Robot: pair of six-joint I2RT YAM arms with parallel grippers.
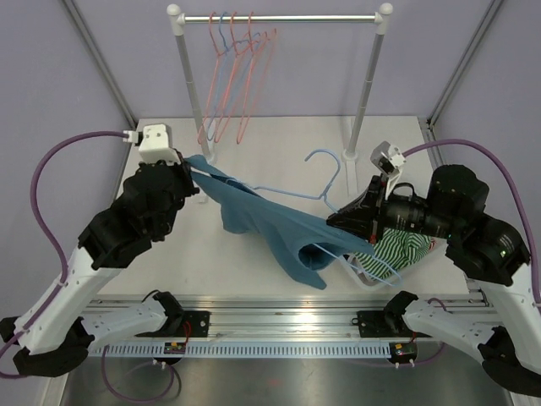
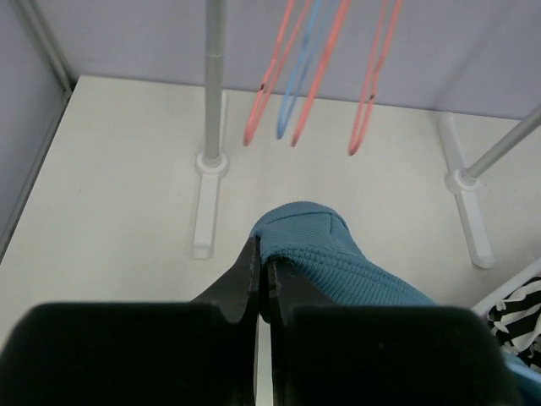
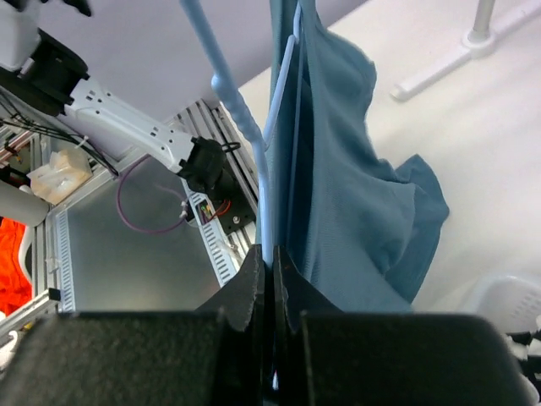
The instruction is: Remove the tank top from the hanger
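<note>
Left gripper (image 1: 188,163) is clenched on a bunched edge of the tank top (image 1: 270,222). The left wrist view shows the jaws pressed together with teal knit (image 2: 338,262) folded against them. Over on the other side, the right gripper (image 1: 336,222) is clamped on the pale blue hanger (image 1: 287,193), its wire running straight into the closed tips (image 3: 270,254).

Between them the tank top hangs stretched above the table (image 1: 279,144), and it's not off yet. The cloth drapes along the hanger's arm (image 3: 241,110). By the look of it, one side is being drawn clear and the rest is left to slide off.

Which strap or hem the left gripper has, nobody can say. The far shoulder of the hanger is buried in fabric. Behind stand the rack (image 1: 279,18) and spare hangers (image 1: 241,80), and a basket (image 1: 372,279) of striped cloth (image 1: 401,247) is half hidden under the right arm.
</note>
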